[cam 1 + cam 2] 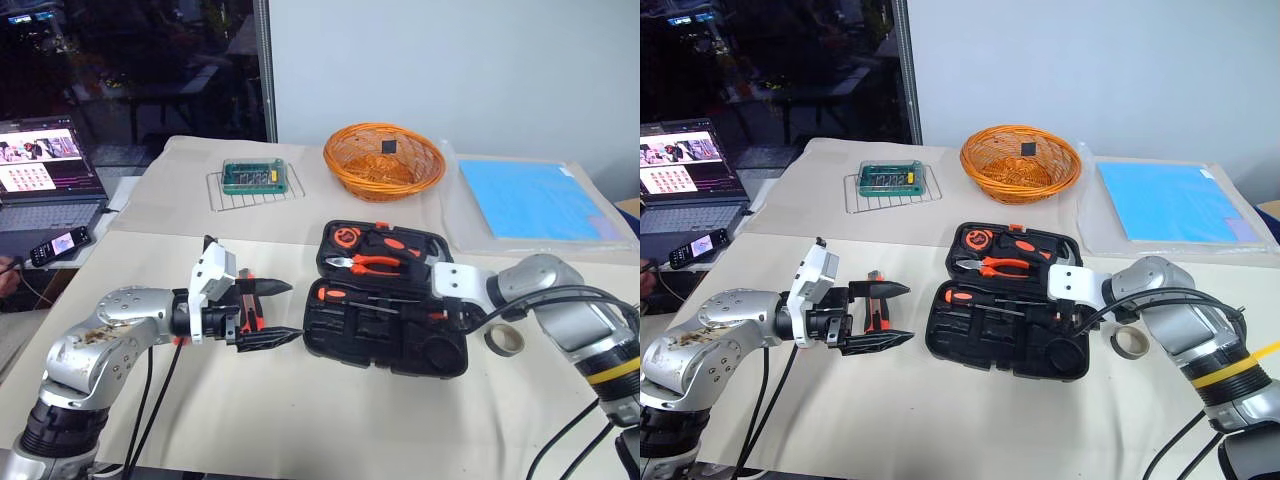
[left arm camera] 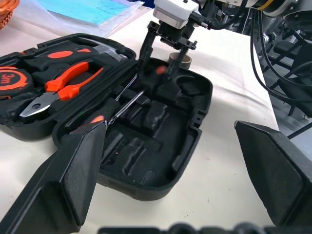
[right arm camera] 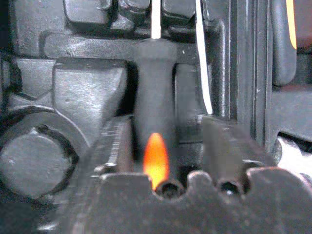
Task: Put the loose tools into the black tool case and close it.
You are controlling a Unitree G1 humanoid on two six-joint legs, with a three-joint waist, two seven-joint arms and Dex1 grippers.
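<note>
The black tool case (image 1: 390, 310) is seen lying open on the cloth-covered table (image 1: 300, 420), just right of the centre of the head view, with its two halves spread flat. In the half nearer the top of the frame, orange-handled pliers (image 1: 365, 263) and a round tape measure (image 1: 345, 238) are seated in their recesses. In the lower half, one screwdriver (image 1: 375, 296) with an orange-and-black handle is laid across the upper edge of the tray. The right gripper (image 1: 447, 318) is lowered into the right-hand part of that lower half; its fingers are spread apart, and between them, in the right wrist view, a second screwdriver (image 3: 155, 131) is seen lying in a recess, its black handle with an orange tip flanked by a finger on either side and not visibly clamped. The small greyish tape roll (image 1: 505, 339) is found on the table just to the right of the case, beside the right arm. The left gripper (image 1: 282, 311) is held above the table to the left of the case, pointing towards it, with its fingers wide apart and nothing gripped. An orange-and-black tool (image 1: 247, 310), apparently the utility knife, is partly visible behind that gripper. Toward the top of the frame, a green box of bits (image 1: 254, 177) is set on a wire rack, with an orange woven basket (image 1: 384, 160) to its right.
</note>
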